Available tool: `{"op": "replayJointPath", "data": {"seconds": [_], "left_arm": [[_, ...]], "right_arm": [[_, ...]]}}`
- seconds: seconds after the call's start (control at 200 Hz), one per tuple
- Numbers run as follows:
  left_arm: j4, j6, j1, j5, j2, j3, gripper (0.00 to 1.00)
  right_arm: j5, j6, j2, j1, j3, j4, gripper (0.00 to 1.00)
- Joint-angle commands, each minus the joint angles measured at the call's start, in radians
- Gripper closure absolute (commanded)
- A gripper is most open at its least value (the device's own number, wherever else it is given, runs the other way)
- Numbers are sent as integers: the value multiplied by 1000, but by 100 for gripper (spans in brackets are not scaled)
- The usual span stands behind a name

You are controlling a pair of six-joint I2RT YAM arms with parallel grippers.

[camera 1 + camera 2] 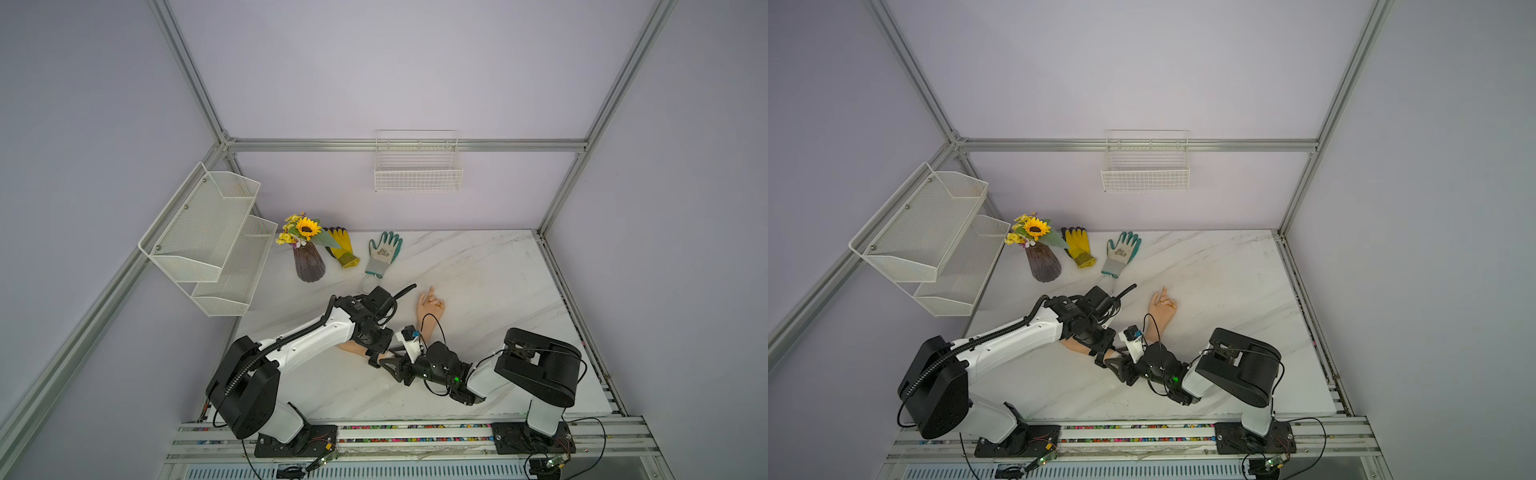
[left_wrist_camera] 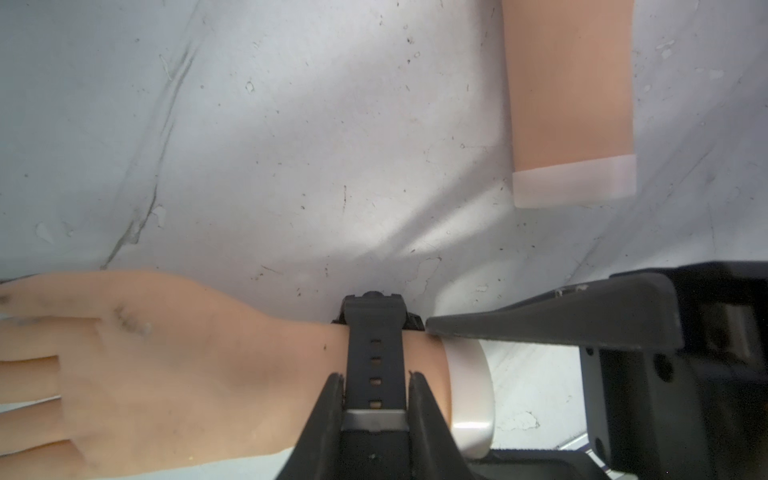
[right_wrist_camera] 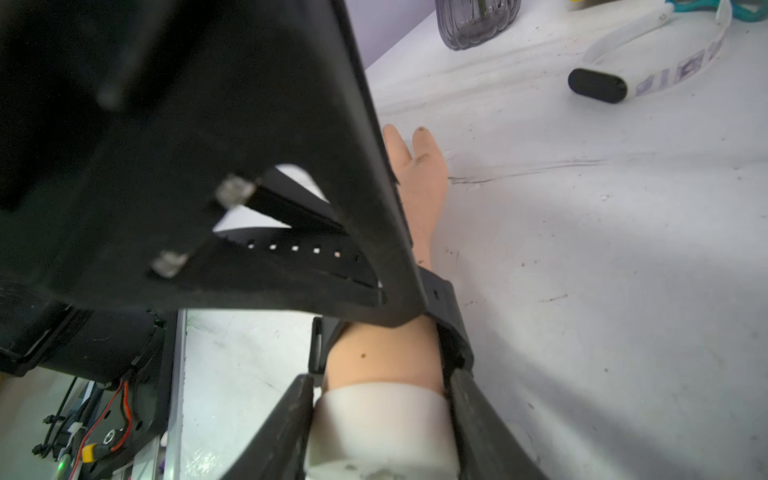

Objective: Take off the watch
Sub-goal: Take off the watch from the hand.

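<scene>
Two sets of jaws, both engaged on one mannequin arm.

1. Watch [image 2: 376,332] — black, strap fastened round the wrist of the mannequin hand [image 2: 137,365], which lies flat on the table [image 2: 291,145]. The case [image 3: 451,307] is turned to the side of the wrist. Not yet off.

2. My left jaws are closed on the strap, one fingertip [image 2: 332,399] pressed against each edge, right beside a grey metal piece [image 2: 374,419] that I take to be the buckle or keeper. Reason for the grip, as I judge it: the strap has to be worked loose at its fastening before the watch can come away, so I hold it there.

3. My right jaws are clamped on the white cuff [image 3: 382,415] at the cut end of the forearm, one finger on each side, just beside the watch. Reason, as I judge it: the arm is light and loose on the table, so it would slide or roll once the strap is pulled. I pin it at the stiffest part, clear of the strap.

4. Not in play — a second mannequin forearm [image 2: 571,104], bare of any watch where it shows, lying apart. A white fitness band [image 3: 648,62] lies farther off on the table, near a dark vase [image 3: 478,20].
</scene>
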Motion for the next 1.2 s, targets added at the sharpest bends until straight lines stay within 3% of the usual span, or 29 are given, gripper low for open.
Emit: {"op": "replayJointPath", "data": {"seconds": [0.0, 0.19, 0.38, 0.465, 0.53, 0.62, 0.785, 0.96, 1.195], "left_arm": [[120, -10, 2, 20, -35, 16, 81], [148, 25, 2, 59, -30, -1, 83], [201, 33, 1, 71, -60, -48, 88], [258, 22, -4, 83, -112, -92, 88], [316, 11, -8, 93, -148, -137, 87], [389, -20, -13, 96, -195, -205, 87], [529, -52, -14, 69, -283, -324, 84], [622, -64, -14, 16, -351, -405, 83], [659, -68, -14, 8, -350, -431, 82]], "right_arm": [[-32, -15, -59, 4, -19, -88, 38], [107, -136, -331, -14, -40, -102, 29], [100, -396, -503, -184, -46, -99, 30], [158, -572, -528, -215, -8, -132, 31], [94, -720, -549, -255, 23, -143, 32], [152, -944, -537, -263, 60, -144, 31], [76, -1362, -484, -300, 134, -378, 30], [-226, -1466, -400, -299, 260, -703, 33], [-299, -1498, -292, -294, 281, -831, 37]]}}
